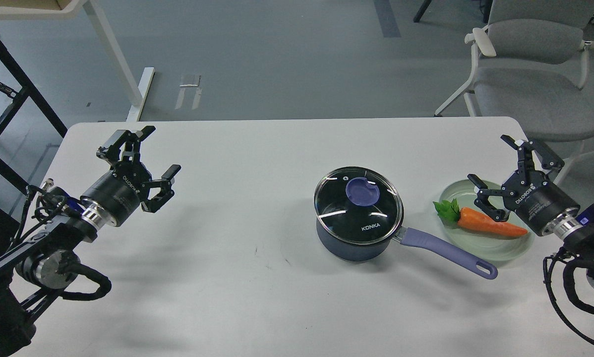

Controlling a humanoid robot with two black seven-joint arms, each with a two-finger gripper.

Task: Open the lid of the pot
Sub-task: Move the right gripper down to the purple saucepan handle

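The lid (358, 204) sits on the pot (349, 245), nearer the spread right end effector (503, 168) than the spread left end effector (153, 151).

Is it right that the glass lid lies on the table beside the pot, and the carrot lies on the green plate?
Not quite. In the head view the lid sits closed on the pot, not beside it. The carrot does lie on the green plate.
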